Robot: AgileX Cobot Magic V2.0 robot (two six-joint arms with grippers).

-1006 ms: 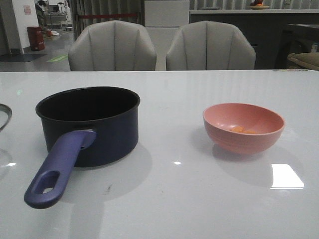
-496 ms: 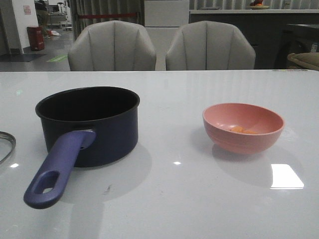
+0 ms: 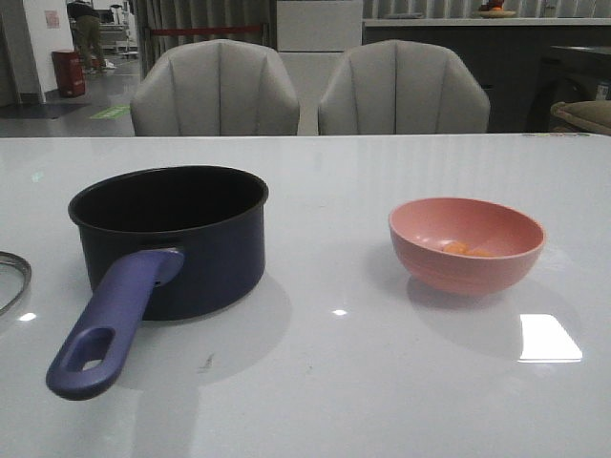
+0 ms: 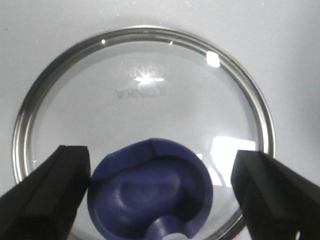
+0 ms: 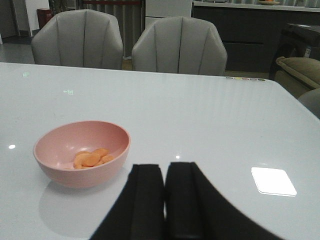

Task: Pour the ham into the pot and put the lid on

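Left pincer (image 4: pixel 160 195) hangs spread wide over the lid (image 4: pixel 145 95), its 2 fingers (image 4: pixel 47 187) flanking the blue knob (image 4: pixel 150 192) without touching it. That lid lies on the desk (image 3: pixel 325 382) at the far left edge, beside the uncovered pot (image 3: pixel 172 239). Farther right, the ham (image 3: pixel 463 249) sits in the pink bowl (image 3: pixel 466 243). Right pincer (image 5: pixel 164 200) is clenched, holding nothing, near the bowl.

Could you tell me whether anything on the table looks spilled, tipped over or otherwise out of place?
Nothing stands out. The pot sits upright and open, the ham is all inside the pink bowl, and the lid lies flat on the table, knob up, intact.
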